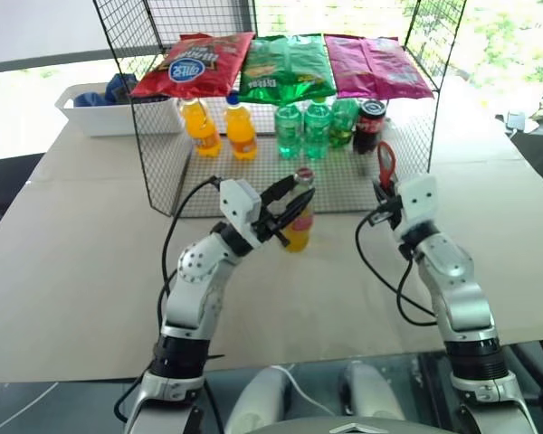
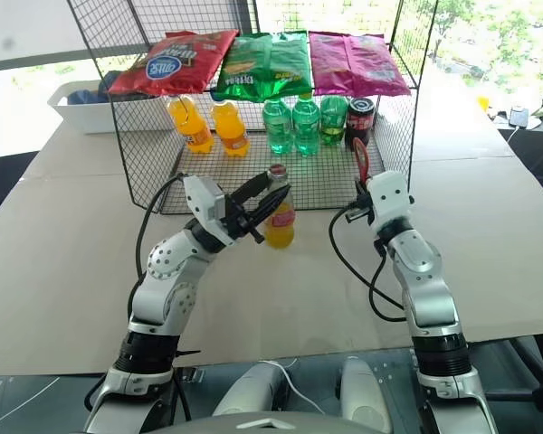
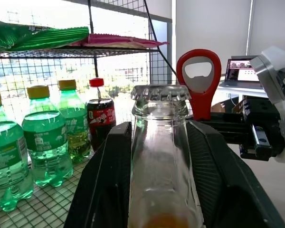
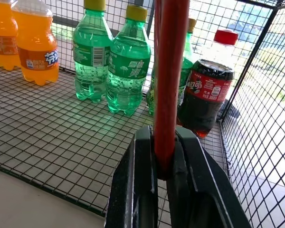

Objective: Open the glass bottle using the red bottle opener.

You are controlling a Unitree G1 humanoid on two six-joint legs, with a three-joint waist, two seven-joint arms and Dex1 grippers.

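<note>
Head views: my left claw [image 1: 294,203] grips the glass bottle [image 1: 300,217] by its neck, standing on the tabletop [image 1: 90,253] before the wire rack [image 1: 163,172]. Left wrist view: cap in place, so opening remains. Right wrist view: my right claw [image 4: 162,156] is clamped on the red bottle opener [image 4: 170,71], held upright, apart from the bottle.

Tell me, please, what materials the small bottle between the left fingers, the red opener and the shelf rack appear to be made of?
The glass bottle looks like clear glass: transparent, glossy, with a crimped cap.
The red bottle opener seems to have a smooth red coating, perhaps plastic, around a pale metal-looking insert in its head.
The rack appears to be thin dark wire mesh, likely coated metal.
</note>
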